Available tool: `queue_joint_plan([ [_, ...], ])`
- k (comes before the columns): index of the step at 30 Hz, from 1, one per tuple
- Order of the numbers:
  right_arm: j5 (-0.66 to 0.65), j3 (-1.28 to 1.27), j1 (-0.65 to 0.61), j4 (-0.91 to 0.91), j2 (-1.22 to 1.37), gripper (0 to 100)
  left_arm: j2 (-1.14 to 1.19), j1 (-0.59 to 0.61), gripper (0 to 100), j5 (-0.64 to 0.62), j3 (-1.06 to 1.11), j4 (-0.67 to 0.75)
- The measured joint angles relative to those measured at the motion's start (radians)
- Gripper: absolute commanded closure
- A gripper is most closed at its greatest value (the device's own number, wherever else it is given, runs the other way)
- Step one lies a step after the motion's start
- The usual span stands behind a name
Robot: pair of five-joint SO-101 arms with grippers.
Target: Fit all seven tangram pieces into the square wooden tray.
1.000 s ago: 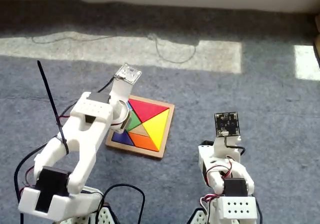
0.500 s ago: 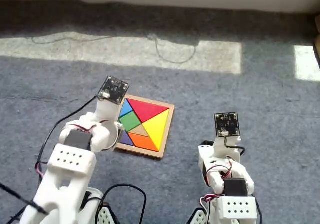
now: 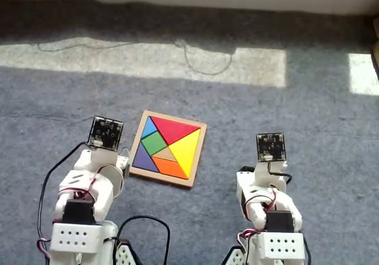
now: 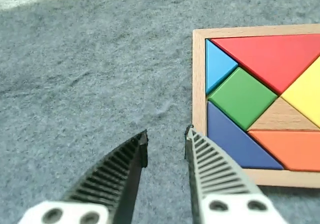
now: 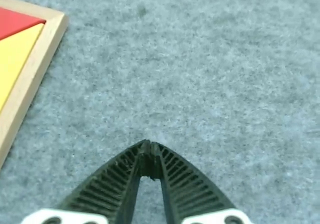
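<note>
Sitting flush, the stiff, light pieces (image 4: 242, 97) likely resist pinching; grip the tray (image 4: 199, 83) rim. Your left fingers (image 4: 125, 169) spread beside it, right fingers (image 5: 125, 179) pressed together.

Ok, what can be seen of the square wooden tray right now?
The wooden tray is a shallow square with a pale raised rim, lying flat and slightly askew on the grey carpet. Seven coloured pieces fill it flush: red, yellow, orange, green, two blue, one tan. The left gripper, fingers open, sits beside its rim; contact unclear.
</note>
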State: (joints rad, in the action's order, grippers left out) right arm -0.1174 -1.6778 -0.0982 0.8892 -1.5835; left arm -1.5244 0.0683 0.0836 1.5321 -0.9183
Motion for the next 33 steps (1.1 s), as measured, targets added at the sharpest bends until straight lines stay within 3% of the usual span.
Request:
queue_joint_plan([
  [8, 0.0, 0.0, 0.002, 0.0, 0.0, 99.0, -0.279, 0.049, 85, 0.0, 0.123, -0.084],
  [33, 0.0, 0.0, 0.005, 0.0, 0.0, 99.0, -0.29, 0.049, 85, -0.005, 0.141, -0.385],
])
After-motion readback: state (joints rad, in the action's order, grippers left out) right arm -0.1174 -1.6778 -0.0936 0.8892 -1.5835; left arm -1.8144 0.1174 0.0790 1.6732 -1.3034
